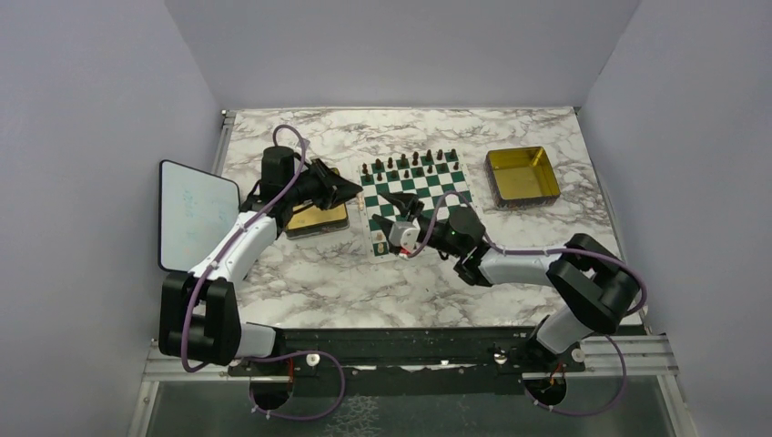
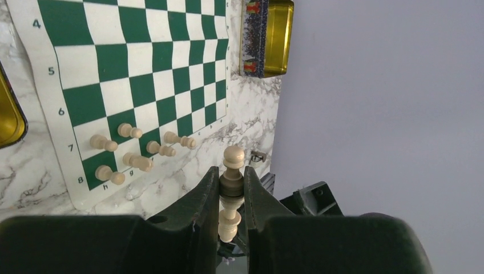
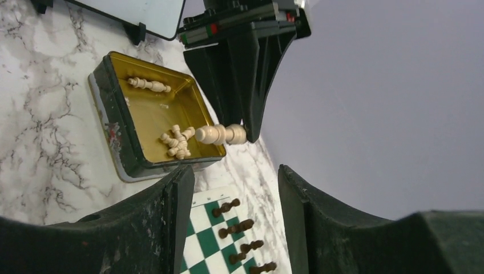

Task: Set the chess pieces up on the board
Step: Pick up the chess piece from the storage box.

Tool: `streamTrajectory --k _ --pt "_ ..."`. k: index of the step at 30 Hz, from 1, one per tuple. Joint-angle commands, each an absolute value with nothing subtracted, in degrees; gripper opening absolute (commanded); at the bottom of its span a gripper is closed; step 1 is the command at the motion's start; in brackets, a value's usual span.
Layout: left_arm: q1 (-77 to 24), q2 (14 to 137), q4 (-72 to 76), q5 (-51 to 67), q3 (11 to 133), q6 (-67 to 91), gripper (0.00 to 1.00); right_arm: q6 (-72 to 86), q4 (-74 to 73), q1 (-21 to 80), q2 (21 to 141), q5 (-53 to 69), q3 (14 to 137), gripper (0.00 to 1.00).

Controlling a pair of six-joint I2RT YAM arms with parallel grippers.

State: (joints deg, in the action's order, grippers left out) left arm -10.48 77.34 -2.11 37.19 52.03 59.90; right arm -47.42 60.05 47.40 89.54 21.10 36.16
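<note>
My left gripper (image 1: 353, 189) is shut on a cream chess piece (image 2: 233, 157), held by its middle between the fingers, above the table beside the board's left edge. The green and white board (image 1: 428, 196) lies mid-table. Several cream pieces (image 2: 106, 143) stand on its near-left corner, also seen from above (image 1: 378, 240). My right gripper (image 1: 393, 202) hangs open and empty over the board; its view shows the left gripper's piece (image 3: 220, 135) and more cream pieces (image 3: 177, 142) lying in the gold tray (image 3: 114, 120).
Dark brown pieces (image 1: 414, 162) fill the board's far rows. A gold tray (image 1: 317, 221) sits left of the board under my left gripper, another gold tray (image 1: 522, 175) to the right. A white tablet (image 1: 193, 211) lies at the far left.
</note>
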Motion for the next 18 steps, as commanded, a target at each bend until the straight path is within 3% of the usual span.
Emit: streamTrajectory --k 1,18 --pt "-10.72 74.59 1.85 40.52 49.52 62.71 0.10 -59.41 64.47 49.72 92.16 21.86 38.48 0.59" --pt "-10.81 74.14 2.65 43.10 48.52 64.33 0.11 -71.39 58.12 53.00 95.84 19.69 41.85 0.51"
